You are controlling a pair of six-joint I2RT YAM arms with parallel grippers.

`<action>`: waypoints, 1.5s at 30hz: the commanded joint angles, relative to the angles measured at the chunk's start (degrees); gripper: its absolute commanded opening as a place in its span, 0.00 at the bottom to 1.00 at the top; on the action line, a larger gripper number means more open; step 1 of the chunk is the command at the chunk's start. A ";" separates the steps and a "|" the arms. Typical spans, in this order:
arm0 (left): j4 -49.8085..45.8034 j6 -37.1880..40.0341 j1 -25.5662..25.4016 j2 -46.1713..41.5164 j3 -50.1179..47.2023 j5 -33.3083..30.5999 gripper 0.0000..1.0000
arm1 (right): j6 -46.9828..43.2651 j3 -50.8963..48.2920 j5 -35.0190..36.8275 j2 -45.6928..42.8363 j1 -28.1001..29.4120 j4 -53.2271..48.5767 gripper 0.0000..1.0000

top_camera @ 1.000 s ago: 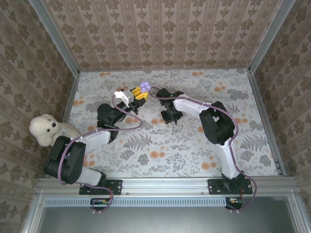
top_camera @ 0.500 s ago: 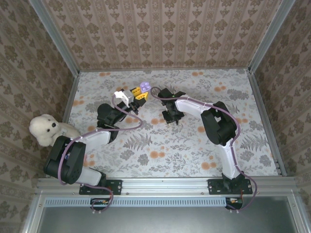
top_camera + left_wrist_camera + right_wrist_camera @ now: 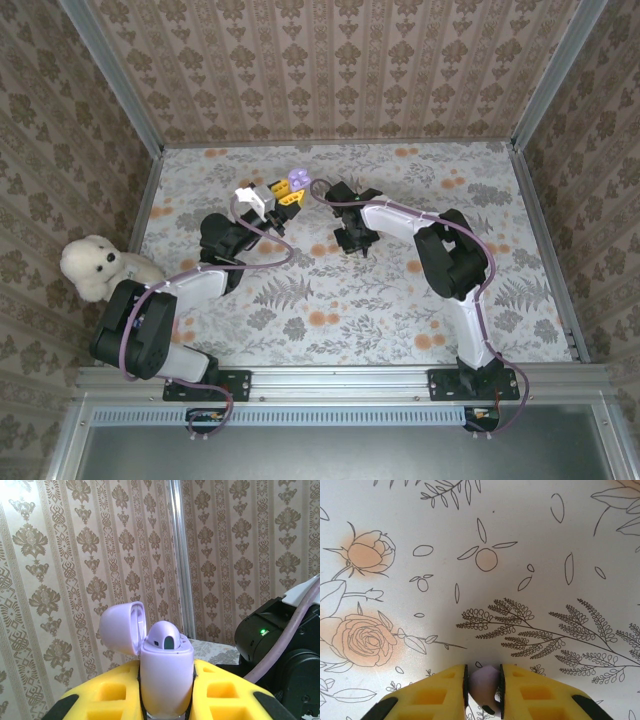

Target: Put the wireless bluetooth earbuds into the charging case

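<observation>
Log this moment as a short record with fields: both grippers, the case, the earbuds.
left gripper: shut on charging case, held upright
charging case: lilac, lid open
seated earbud: one in the case
right gripper: shut on second earbud, floral table below
second earbud: lilac, pinched between yellow fingers, not yet in case
</observation>
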 commanded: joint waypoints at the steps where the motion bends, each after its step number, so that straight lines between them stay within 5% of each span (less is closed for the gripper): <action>1: 1.84 -0.87 -0.25 -0.40 1.72 0.30 0.00 | -0.16 -2.23 3.40 -0.46 -1.24 -3.07 0.21; 23: 1.78 -1.31 -0.22 -0.20 3.32 1.01 0.00 | 5.69 -6.50 1.94 -16.03 -1.97 2.59 0.16; 45: 1.54 -0.98 -1.10 4.66 6.05 5.51 0.00 | 8.94 2.53 -5.00 -34.73 -3.88 5.70 0.17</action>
